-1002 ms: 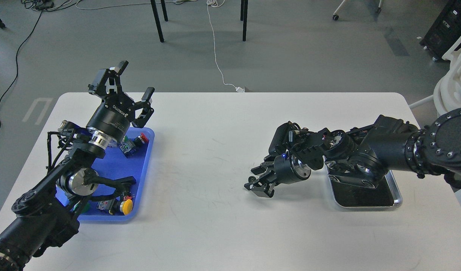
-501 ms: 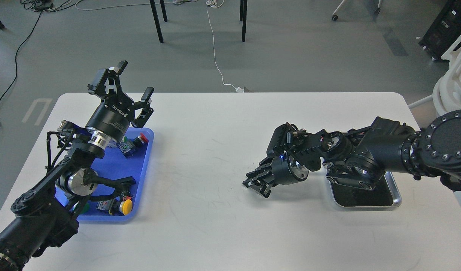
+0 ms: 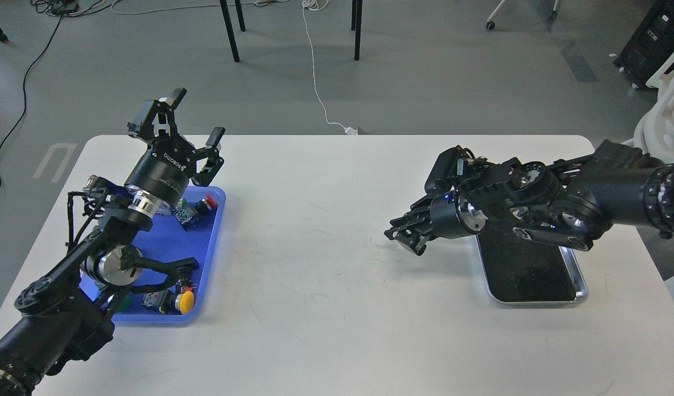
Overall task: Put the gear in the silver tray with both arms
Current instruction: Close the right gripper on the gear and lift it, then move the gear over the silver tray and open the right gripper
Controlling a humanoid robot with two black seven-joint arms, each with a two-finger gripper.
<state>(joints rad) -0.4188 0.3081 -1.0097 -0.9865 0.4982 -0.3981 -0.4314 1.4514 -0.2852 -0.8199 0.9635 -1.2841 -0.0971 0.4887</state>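
The silver tray [image 3: 581, 290], shiny-rimmed with a black inside, lies at the table's right; nothing lies in the part of it that shows. My right gripper [image 3: 405, 240] hovers above the table just left of the tray's far end, pointing left. Its fingers are close together around a small dark gear [image 3: 398, 235] that barely shows against them. The right forearm crosses over the tray's far end. My left gripper [image 3: 197, 116] is open and empty, raised above the far end of the blue tray [image 3: 211, 250].
The blue tray at the left holds several push-button parts, among them a yellow one [image 3: 185, 301] and a red one [image 3: 209, 200]. My left arm lies over it. Chair legs and cables are on the floor beyond the table.
My right arm has risen and moved back and to the right, bringing its gripper closer to the silver tray's far end. The left arm has not moved.
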